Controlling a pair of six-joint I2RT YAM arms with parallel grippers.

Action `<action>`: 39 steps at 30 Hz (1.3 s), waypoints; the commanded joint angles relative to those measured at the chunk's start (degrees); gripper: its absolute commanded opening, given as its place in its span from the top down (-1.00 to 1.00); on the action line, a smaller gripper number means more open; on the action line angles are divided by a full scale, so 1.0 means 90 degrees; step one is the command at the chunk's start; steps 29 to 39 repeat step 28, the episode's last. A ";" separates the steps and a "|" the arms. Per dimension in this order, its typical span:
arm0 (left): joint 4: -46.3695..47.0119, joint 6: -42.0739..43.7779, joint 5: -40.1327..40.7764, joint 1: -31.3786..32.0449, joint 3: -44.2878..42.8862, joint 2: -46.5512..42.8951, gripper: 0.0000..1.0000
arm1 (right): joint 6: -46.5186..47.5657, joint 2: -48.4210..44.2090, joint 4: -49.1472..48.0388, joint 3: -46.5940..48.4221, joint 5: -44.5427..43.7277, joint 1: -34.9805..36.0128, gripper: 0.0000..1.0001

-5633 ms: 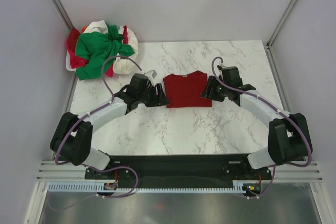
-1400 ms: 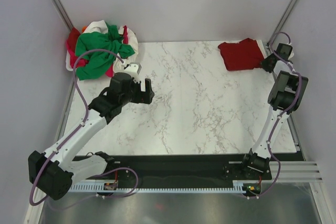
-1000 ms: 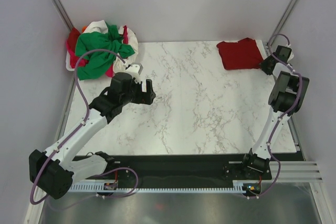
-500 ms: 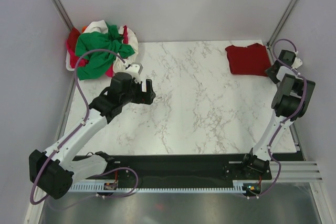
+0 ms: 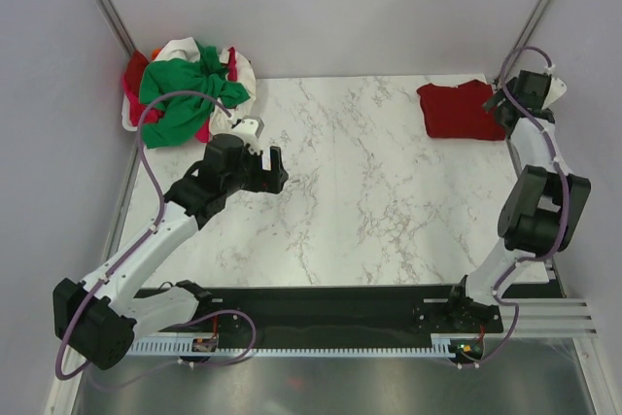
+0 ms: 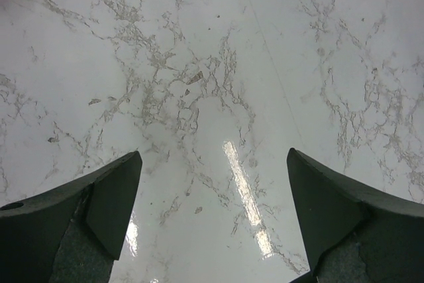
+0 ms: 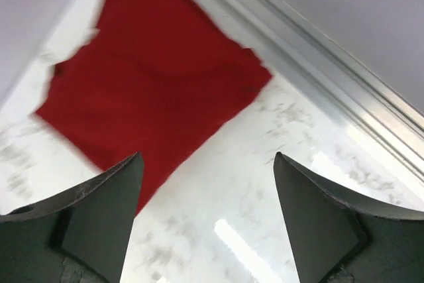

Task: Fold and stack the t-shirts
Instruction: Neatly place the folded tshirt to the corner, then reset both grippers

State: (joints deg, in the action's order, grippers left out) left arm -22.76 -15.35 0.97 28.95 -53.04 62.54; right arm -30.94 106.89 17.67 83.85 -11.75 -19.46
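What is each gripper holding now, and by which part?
Nothing is held. The left gripper stands open over the bare table; the right gripper stands open above the folded dark red t-shirt, not touching it.

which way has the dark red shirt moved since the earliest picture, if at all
Yes. The dark red shirt moved from the middle of the table to its far right corner.

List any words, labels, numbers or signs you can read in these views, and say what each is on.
No text can be read in any view.
Red shirt: plain, with no print or tag showing in the top or right wrist view.
Shirt pile: plain colours, no lettering visible.
Table: only marble veining, no markings.
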 commanded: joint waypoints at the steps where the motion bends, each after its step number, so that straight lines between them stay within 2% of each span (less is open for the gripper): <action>1: 0.0068 0.0026 0.0164 -0.0013 -0.0064 -0.0288 -0.98 | 0.0215 -0.1347 -0.0234 -0.0341 0.0152 0.0666 -0.76; 3: 0.0088 0.0017 0.0447 -0.0023 -0.0035 -0.0396 -0.99 | 0.0312 -0.1980 -0.0429 -0.0789 0.0318 0.1418 -0.77; 8: 0.0244 -0.0246 0.1326 -0.0062 0.0131 -0.0815 -0.99 | 0.0576 -0.2813 -0.1209 -0.1786 0.0991 0.3349 -0.80; 13: 0.1043 -0.0208 0.2097 -0.0072 0.0765 -0.1694 -1.00 | 0.0196 -0.3643 -0.1911 -0.3182 0.1773 0.4446 -0.82; 16: 0.1260 -0.0179 0.2099 -0.0072 0.1486 -0.2630 -1.00 | -0.0165 -0.4200 -0.2479 -0.4159 0.1842 0.5071 -0.85; 20: 0.1260 -0.0179 0.2099 -0.0072 0.2425 -0.3589 -1.00 | -0.0312 -0.4630 -0.2374 -0.4775 0.1648 0.5832 -0.87; 24: 0.1260 -0.0179 0.2099 -0.0072 0.2553 -0.3805 -1.00 | -0.0313 -0.5331 -0.2091 -0.5214 0.1132 0.6030 -0.88; 28: 0.1260 -0.0179 0.2099 -0.0072 0.2543 -0.3756 -1.00 | -0.0079 -0.5773 -0.1428 -0.5186 0.0720 0.6030 -0.91; 39: 0.1260 -0.0179 0.2099 -0.0072 0.2543 -0.3756 -1.00 | -0.0079 -0.5773 -0.1428 -0.5186 0.0720 0.6030 -0.91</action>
